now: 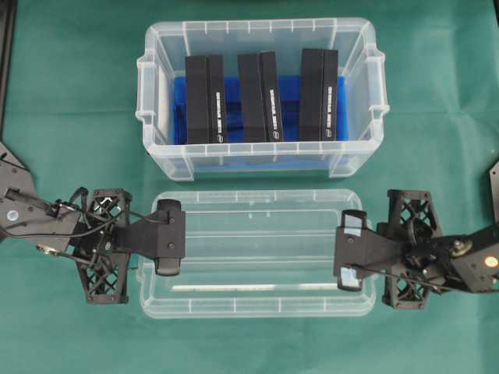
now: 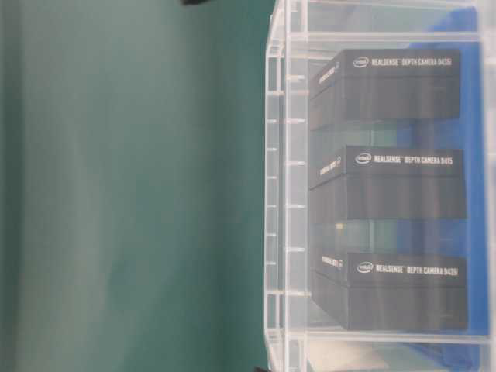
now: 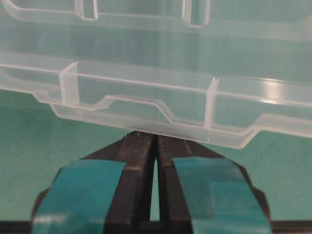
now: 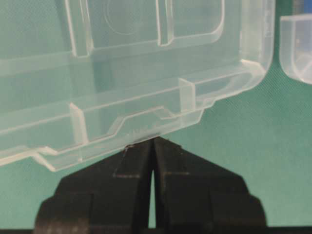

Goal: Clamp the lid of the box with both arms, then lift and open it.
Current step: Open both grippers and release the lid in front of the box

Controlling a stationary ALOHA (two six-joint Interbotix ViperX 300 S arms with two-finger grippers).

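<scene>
Left gripper (image 3: 156, 146): closed on short edge tab of lid (image 3: 146, 92).
Right gripper (image 4: 153, 146): pinched on opposite lid edge.
Overhead, arms: reaching inward, level, from left and right.
Lid position: near tabletop's front edge.
Box (image 1: 359, 156): behind lid, uncovered.

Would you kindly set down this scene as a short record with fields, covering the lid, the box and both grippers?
lid: off the box, held over the green cloth in front of it
box: open, three black cases upright inside on a blue liner
left gripper: jaws shut on the lid's left edge
right gripper: jaws shut on the lid's right edge
</scene>
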